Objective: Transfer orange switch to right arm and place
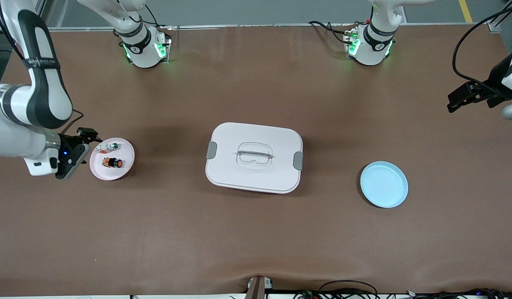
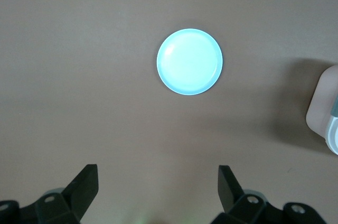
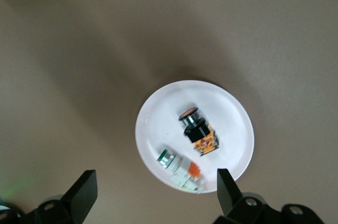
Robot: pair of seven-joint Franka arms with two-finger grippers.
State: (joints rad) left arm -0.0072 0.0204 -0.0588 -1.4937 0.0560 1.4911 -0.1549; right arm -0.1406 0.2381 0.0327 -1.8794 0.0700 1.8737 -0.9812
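So with both the right gripper [image 1: 83, 143] and left gripper [image 1: 461, 99] wide open and empty, we risk grabbing the whitish piece [image 3: 181, 170], apparently at seven o'clock of the orange switch [image 3: 196, 130].

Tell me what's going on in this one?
Nothing is held yet. The right pincer hangs open beside the pink plate at the right arm's end of the table, where the orange switch lies next to a whitish green-tipped piece. The left pincer waits open above the left arm's end, over bare table near the empty blue plate. A closed white box sits between the plates.
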